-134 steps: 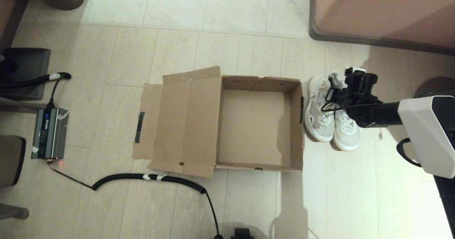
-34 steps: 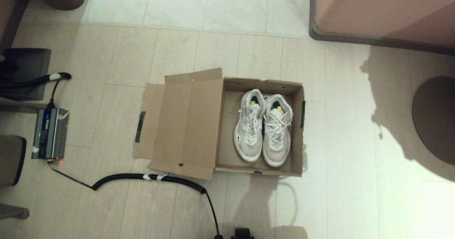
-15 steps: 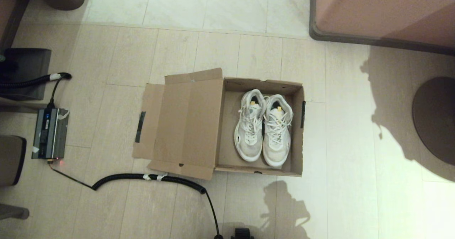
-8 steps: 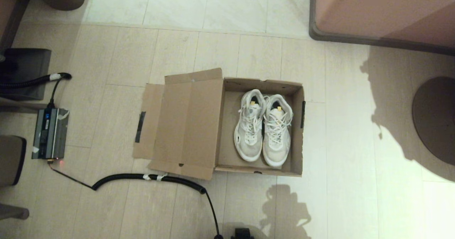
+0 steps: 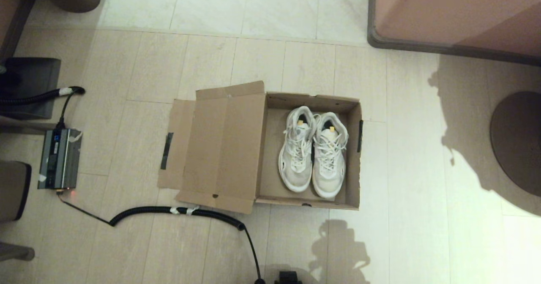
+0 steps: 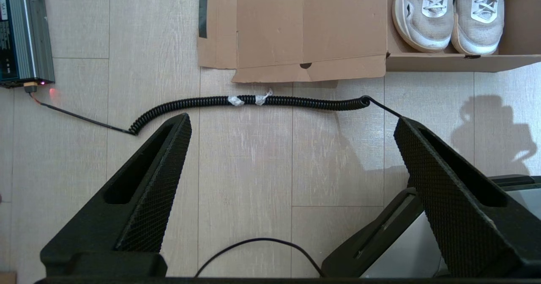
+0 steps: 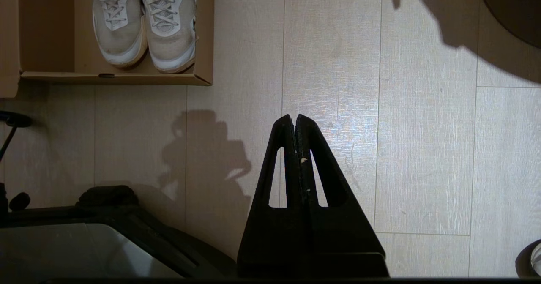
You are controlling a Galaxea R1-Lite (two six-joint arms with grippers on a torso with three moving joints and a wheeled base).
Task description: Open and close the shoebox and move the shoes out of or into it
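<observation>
Shoebox [image 5: 270, 161] lid-open, shoes [image 5: 312, 152] inside (left end effector [image 6: 291, 125] spread, right [image 7: 295, 121] pressed together)

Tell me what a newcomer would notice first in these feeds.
The open shoebox in the middle of the floor, its lid flap folded flat out on the robot's left, with the shoes side by side inside against its right wall. Next, the coiled black cable lying just in front of the flap. Neither arm is near the box: the left gripper hangs over bare floor with jaws wide apart, the right gripper with jaws pressed together.
</observation>
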